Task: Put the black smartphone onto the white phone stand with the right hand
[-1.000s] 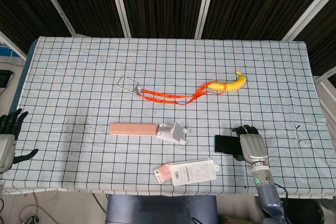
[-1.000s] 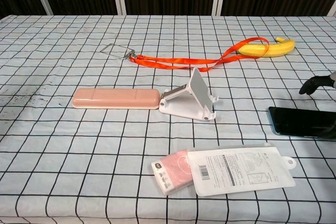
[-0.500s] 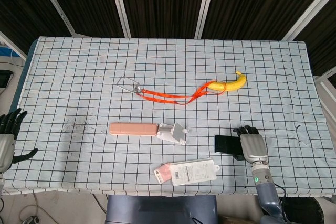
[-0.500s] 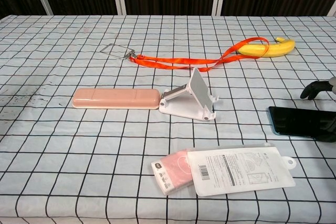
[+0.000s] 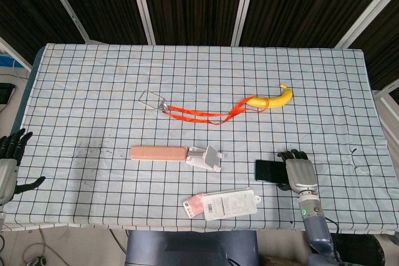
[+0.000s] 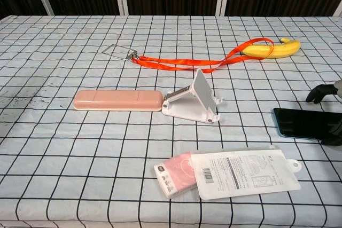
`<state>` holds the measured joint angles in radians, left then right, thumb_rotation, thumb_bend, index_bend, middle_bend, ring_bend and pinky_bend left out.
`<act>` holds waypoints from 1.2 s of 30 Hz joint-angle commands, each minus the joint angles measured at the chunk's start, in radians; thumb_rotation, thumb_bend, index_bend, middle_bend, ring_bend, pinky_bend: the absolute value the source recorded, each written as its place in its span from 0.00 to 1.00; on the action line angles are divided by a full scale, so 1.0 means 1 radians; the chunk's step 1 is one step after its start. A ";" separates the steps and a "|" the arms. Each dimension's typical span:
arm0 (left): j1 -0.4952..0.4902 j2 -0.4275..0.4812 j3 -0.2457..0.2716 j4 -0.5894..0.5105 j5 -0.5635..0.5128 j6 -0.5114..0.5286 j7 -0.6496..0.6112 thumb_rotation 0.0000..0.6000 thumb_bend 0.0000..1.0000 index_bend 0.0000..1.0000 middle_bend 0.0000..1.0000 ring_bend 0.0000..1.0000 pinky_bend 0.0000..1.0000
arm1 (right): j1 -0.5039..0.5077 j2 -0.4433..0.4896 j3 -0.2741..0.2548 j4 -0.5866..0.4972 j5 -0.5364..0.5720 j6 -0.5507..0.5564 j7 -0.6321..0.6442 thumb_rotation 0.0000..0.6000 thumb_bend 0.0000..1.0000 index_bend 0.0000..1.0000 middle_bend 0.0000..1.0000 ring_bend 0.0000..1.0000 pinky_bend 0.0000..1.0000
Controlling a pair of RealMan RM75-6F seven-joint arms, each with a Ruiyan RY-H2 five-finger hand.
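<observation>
The black smartphone (image 5: 267,170) lies flat on the checked cloth near the front right, and it also shows at the right edge of the chest view (image 6: 302,123). My right hand (image 5: 298,174) lies over the phone's right end. Several dark fingers reach past its far side together, and the thumb is at its near side. The phone does not look lifted. The white phone stand (image 5: 207,158) stands empty left of the phone, its sloped plate up (image 6: 194,101). My left hand (image 5: 9,165) hangs at the table's left edge with fingers spread, holding nothing.
A pink case (image 5: 158,153) touches the stand's left side. A plastic packet (image 5: 221,204) lies in front of the stand. Further back are a banana (image 5: 279,97), an orange lanyard (image 5: 206,114) and a metal clip (image 5: 151,99).
My right hand has drawn back slightly toward the front right; its far fingers have slid right in the chest view. The phone and left hand have not moved.
</observation>
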<state>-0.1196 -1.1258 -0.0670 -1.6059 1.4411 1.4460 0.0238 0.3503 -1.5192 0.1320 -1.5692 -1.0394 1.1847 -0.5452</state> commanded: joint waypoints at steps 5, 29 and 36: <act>0.000 0.000 0.000 -0.001 -0.001 -0.001 -0.001 1.00 0.00 0.00 0.00 0.00 0.00 | 0.009 -0.001 0.007 -0.003 0.019 -0.005 -0.003 1.00 0.19 0.29 0.29 0.18 0.18; 0.002 -0.001 0.002 0.004 0.008 0.007 -0.003 1.00 0.00 0.00 0.00 0.00 0.00 | 0.030 0.008 -0.002 -0.001 0.057 -0.016 -0.010 1.00 0.19 0.29 0.30 0.19 0.18; 0.002 -0.001 0.002 0.002 0.005 0.006 -0.004 1.00 0.00 0.00 0.00 0.00 0.00 | 0.036 0.010 -0.005 -0.007 0.081 -0.026 -0.019 1.00 0.19 0.33 0.33 0.23 0.20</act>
<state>-0.1178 -1.1264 -0.0655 -1.6035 1.4462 1.4521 0.0202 0.3857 -1.5097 0.1276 -1.5743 -0.9600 1.1596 -0.5632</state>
